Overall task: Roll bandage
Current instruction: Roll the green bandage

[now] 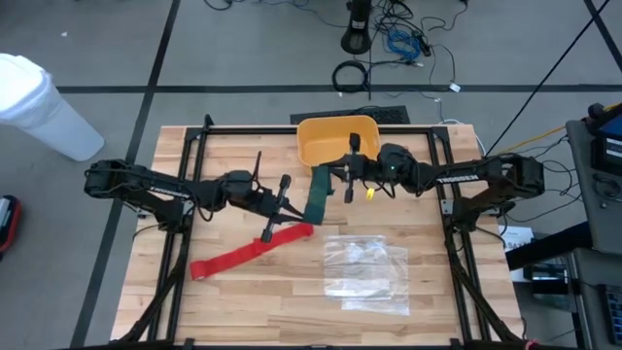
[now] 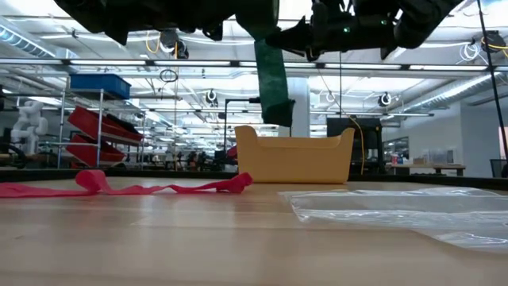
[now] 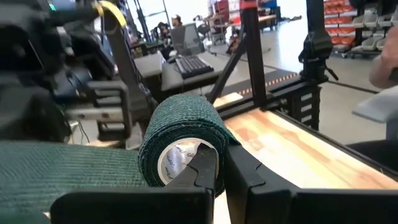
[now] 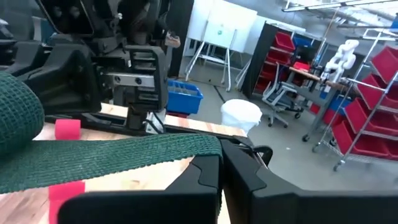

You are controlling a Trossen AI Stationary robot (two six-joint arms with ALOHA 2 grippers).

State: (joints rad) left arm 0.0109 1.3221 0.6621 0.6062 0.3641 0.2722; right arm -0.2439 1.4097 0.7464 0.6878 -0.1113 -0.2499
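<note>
Oddly, both grippers held a green bandage (image 1: 319, 197) stretched taut for rolling, left fingers (image 3: 205, 171) clamped on its roll, right fingers (image 4: 205, 177) on its tail, while the red bandage (image 1: 251, 252) lay loose on the table (image 1: 243, 311).

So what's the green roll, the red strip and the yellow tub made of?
Green roll: looks like stretchy woven bandage fabric with a matte mesh texture, wound on a shiny core. Red strip: soft cloth, limp and crumpled. Yellow tub: probably plastic, smooth and stiff.

Overhead, table-level and two close wrist cameras, all sharing the table (image 1: 292, 301).
</note>
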